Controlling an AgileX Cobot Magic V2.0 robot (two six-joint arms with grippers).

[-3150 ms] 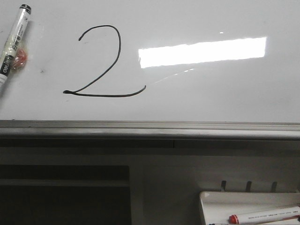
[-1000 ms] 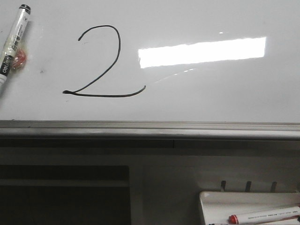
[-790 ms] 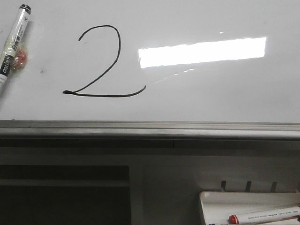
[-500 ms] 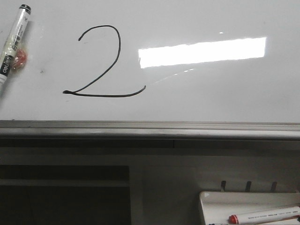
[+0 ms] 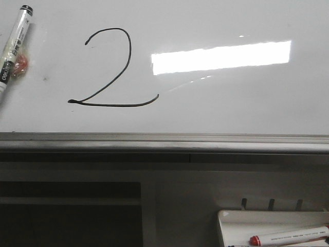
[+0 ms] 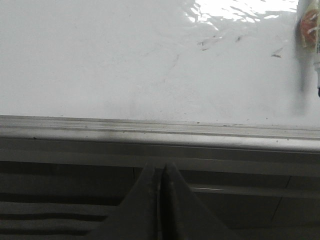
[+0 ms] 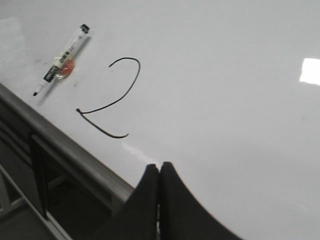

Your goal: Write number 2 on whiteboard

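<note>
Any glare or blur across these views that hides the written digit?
Front view: a bright glare rectangle sits right of the number 2, which stays sharp. Left wrist view: rippled glare at the whiteboard edge, soft focus, no digit visible. Right wrist view: the digit is clear, with a small glare patch far from it.

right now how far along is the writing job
Looks done: a complete number 2 is drawn on the whiteboard. The black marker lies on the board, released. Left gripper and right gripper are shut, holding nothing. Nothing visibly left.
</note>
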